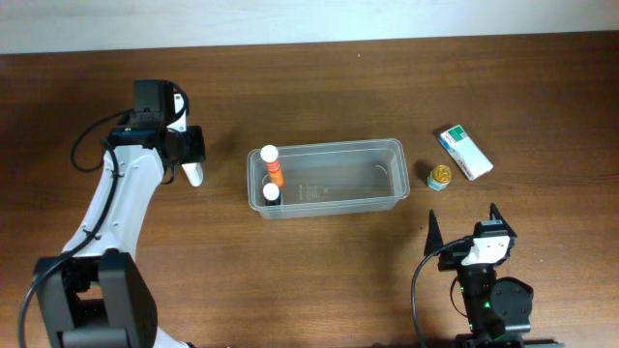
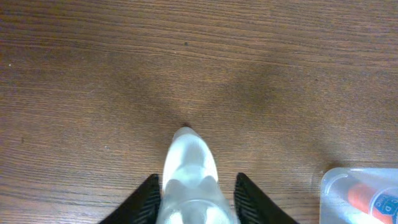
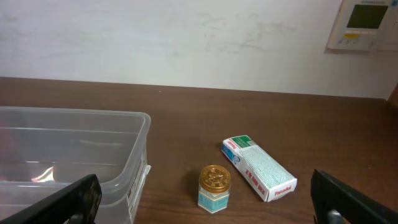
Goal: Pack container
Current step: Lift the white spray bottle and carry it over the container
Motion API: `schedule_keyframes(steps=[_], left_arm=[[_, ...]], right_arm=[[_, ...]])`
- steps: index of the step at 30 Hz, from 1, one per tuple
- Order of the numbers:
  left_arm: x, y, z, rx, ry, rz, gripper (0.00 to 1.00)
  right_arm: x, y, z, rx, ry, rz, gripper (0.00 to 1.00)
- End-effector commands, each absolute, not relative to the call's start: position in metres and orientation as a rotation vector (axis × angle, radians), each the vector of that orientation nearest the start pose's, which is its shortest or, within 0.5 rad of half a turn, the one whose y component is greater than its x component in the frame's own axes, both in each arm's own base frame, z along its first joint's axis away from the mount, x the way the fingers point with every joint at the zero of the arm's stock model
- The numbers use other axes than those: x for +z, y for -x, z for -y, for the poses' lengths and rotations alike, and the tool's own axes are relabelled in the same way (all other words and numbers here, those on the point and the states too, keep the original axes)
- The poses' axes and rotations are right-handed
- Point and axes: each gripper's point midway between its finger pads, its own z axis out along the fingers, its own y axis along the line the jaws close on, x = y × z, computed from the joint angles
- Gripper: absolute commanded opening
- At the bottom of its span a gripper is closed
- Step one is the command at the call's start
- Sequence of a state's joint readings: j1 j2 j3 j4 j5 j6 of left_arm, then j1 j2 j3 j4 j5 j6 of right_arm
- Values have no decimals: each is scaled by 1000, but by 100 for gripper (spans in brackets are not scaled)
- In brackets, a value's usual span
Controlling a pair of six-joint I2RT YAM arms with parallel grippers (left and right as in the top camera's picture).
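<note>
Evidently my left gripper [image 2: 197, 185] was clamped on a white bottle [image 2: 189, 165], seemingly near its top, just left of the container [image 1: 324, 145]; I judged lifting clear of its rim, then lowering inside, best.

three bottles [image 1: 274, 169] [image 1: 272, 192] [image 1: 193, 174]; one tub [image 1: 329, 145], jar [image 1: 440, 176], box [image 1: 464, 153]

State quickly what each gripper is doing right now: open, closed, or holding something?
Left gripper: closed on a small white bottle.
Right gripper: open, holding nothing.
</note>
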State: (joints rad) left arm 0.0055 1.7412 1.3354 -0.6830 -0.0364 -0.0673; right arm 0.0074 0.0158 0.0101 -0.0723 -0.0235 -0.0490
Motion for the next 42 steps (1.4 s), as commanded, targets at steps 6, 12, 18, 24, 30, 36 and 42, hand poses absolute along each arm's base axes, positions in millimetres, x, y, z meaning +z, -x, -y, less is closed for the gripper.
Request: schedule_keyframes(steps=[6, 12, 18, 24, 30, 36, 42], left_arm=[[118, -432, -13, 51, 112, -2645, 31], [119, -432, -13, 52, 112, -2644, 25], [141, -437, -13, 47, 111, -2585, 22], [224, -438, -4, 21, 91, -2386, 22], [315, -408, 38, -53, -20, -2159, 22], [367, -372, 102, -193, -167, -2008, 22], [370, -351, 156, -314, -282, -1994, 22]], right_arm=[[155, -246, -4, -18, 58, -1652, 98], [155, -246, -4, -18, 58, -1652, 98], [155, -246, -4, -18, 58, -1652, 98], [155, -246, -4, -18, 58, -1652, 98], [155, -246, -4, -18, 58, -1652, 98], [155, -246, -4, -18, 58, -1652, 98], [155, -246, -4, -18, 58, -1652, 98]])
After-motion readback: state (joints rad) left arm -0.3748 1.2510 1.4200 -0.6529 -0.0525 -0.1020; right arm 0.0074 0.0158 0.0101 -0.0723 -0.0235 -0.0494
